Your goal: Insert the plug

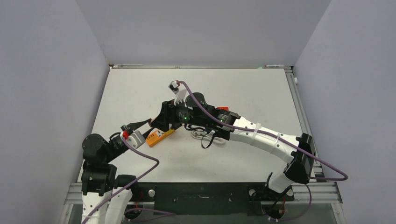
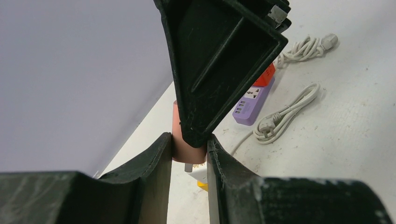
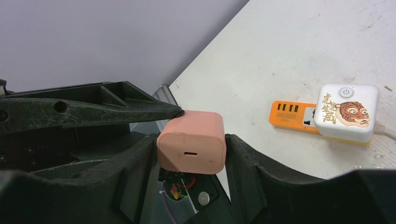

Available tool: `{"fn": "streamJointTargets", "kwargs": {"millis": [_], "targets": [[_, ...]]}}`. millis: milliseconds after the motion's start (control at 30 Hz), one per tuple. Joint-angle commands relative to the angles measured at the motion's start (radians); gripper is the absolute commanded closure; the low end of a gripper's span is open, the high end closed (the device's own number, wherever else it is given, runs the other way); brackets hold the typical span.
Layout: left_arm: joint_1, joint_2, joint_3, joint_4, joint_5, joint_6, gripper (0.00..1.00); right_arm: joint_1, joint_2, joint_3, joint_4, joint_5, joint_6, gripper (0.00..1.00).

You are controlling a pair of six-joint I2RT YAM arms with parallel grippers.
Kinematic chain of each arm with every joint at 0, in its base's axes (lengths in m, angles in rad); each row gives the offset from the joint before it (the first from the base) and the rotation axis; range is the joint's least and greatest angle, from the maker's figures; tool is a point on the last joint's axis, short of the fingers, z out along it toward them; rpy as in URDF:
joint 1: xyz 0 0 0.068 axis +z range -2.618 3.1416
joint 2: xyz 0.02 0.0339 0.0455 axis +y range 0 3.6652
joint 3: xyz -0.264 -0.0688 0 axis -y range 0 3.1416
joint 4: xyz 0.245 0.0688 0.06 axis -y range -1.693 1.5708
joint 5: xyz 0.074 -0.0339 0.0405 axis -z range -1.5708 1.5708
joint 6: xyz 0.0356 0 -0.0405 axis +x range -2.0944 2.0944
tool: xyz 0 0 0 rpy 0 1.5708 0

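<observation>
Pink charger plug [image 3: 191,148] sits clamped between the right gripper's [image 3: 190,141] fingers, prongs down, while the left gripper [image 2: 189,140] flanks it so closely I cannot tell whether it grips, and the orange power strip [image 3: 292,114] lies below, ahead-right of the right gripper.

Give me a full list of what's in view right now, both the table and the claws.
pink USB charger: one, pink, off the table, pinched between both claws
orange power strip: one, orange, on the table near the claws
tiger-print socket cube: one, white on a yellow base, at the orange strip's end
purple power strip: one, purple with a red part at its far end, farther along the table
white cables: two coils, white, near the purple strip
table: one, white
left claw: one, black, fingers against the charger
right claw: one, black, fingers against the charger's sides
</observation>
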Motion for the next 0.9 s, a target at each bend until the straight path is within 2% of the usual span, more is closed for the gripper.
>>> {"fn": "streamJointTargets", "kwargs": {"millis": [0,200,233,333,367,400,467,533,600,867], "targets": [[-0.001,-0.009,0.012,0.003,0.008,0.019,1.0,0.008,-0.004,0.052,0.019,0.044,-0.007,0.55],[-0.001,-0.004,0.012,-0.011,0.022,0.021,0.99,0.009,0.001,0.094,-0.055,0.101,-0.046,0.75],[-0.001,-0.001,0.014,-0.017,0.025,0.021,0.91,0.007,0.003,0.104,-0.074,0.114,-0.056,0.77],[-0.001,0.017,0.028,-0.05,0.04,0.015,0.53,0.003,0.006,0.124,-0.127,0.146,-0.083,0.81],[-0.001,0.025,0.034,-0.064,0.046,0.016,0.29,-0.002,0.006,0.13,-0.149,0.157,-0.093,0.82],[-0.001,0.032,0.04,-0.078,0.052,0.016,0.18,-0.007,0.004,0.136,-0.175,0.169,-0.106,0.83],[-0.001,0.056,0.054,-0.116,0.049,0.016,0.07,-0.023,0.002,0.144,-0.236,0.198,-0.127,0.84],[-0.001,0.093,0.067,-0.151,0.03,0.011,0.0,-0.05,-0.007,0.149,-0.303,0.232,-0.148,0.84],[-0.001,0.131,0.077,-0.178,0.005,0.01,0.04,-0.093,-0.019,0.146,-0.372,0.246,-0.166,0.84],[-0.001,0.262,0.083,-0.167,-0.085,-0.089,0.04,-0.265,-0.002,0.149,-0.616,0.394,-0.258,0.85]]}}
